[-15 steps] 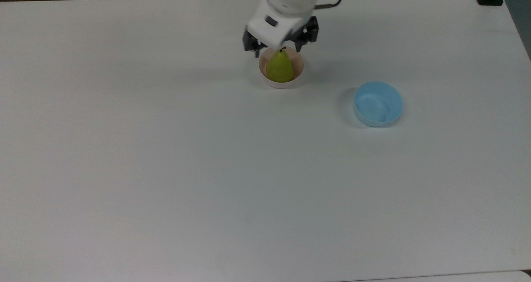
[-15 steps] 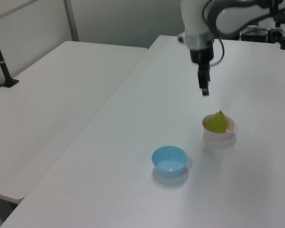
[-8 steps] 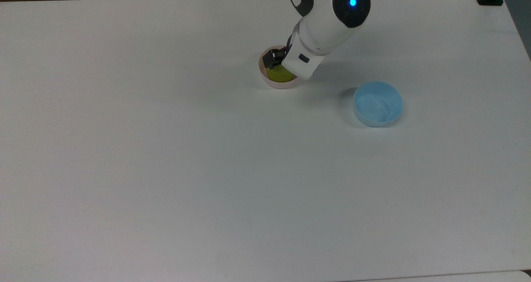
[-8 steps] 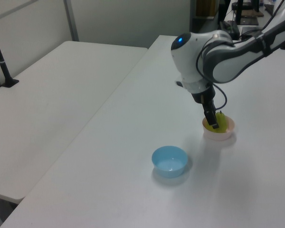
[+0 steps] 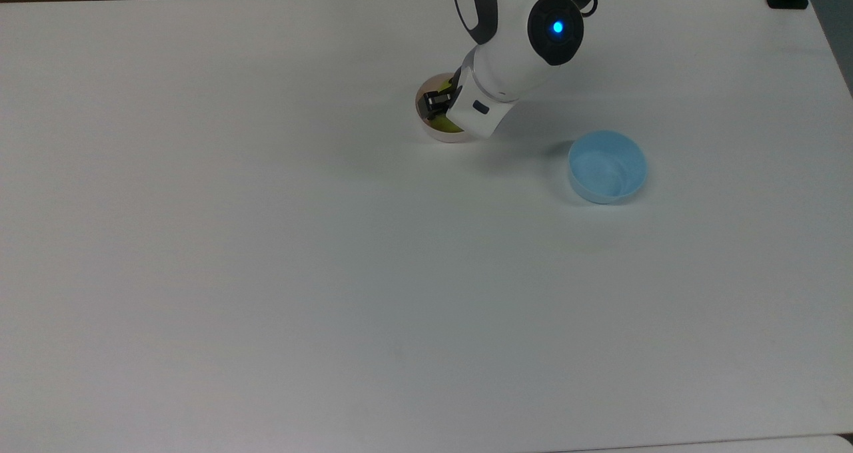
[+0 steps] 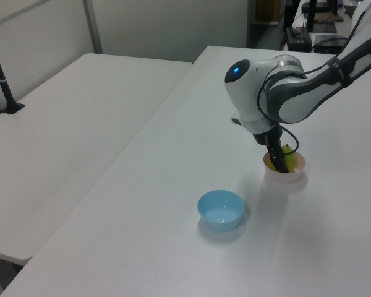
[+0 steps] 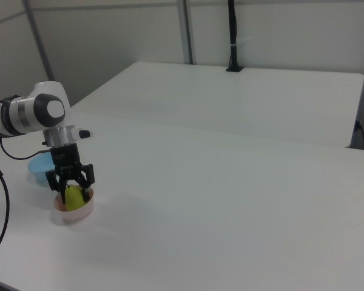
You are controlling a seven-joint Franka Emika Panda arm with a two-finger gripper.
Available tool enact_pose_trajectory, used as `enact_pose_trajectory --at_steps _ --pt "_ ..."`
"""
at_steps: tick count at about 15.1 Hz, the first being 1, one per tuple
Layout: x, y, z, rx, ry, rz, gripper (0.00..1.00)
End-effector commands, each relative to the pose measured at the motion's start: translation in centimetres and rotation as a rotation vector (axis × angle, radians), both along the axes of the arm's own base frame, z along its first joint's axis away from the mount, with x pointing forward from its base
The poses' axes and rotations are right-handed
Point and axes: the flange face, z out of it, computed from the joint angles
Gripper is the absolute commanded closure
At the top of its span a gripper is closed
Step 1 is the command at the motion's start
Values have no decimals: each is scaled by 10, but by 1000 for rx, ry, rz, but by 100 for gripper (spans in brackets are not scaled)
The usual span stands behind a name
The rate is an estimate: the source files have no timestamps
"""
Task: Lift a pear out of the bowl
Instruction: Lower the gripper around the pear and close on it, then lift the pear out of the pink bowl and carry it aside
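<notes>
A white table [image 5: 266, 240] carries the pink bowl [image 5: 426, 128] under the gripper [image 5: 442, 110] and a blue bowl [image 5: 607, 166] near it.

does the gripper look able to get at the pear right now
Probably yes: the gripper is already down in the pink bowl, fingers either side of the pear, with nothing between them.
</notes>
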Motion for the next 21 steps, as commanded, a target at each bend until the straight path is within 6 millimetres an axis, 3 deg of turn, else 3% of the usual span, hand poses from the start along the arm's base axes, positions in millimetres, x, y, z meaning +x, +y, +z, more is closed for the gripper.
enact_pose_trajectory --at_steps 1,2,6,9,11,13,16,17,21 --pt "-1 -6 47 33 -57 14 65" --pt "3 -10 71 47 -66 0 64" --pt "11 -30 124 80 -74 -21 62" --pt "22 -65 152 114 -91 -57 62" --pt "33 -94 161 118 -119 -105 62" --pt "42 -126 160 123 -120 -130 61" --pt "56 -171 141 115 -118 -163 61" --pt "64 -179 124 106 -126 -167 60" --pt "84 -180 61 47 -119 -148 60"
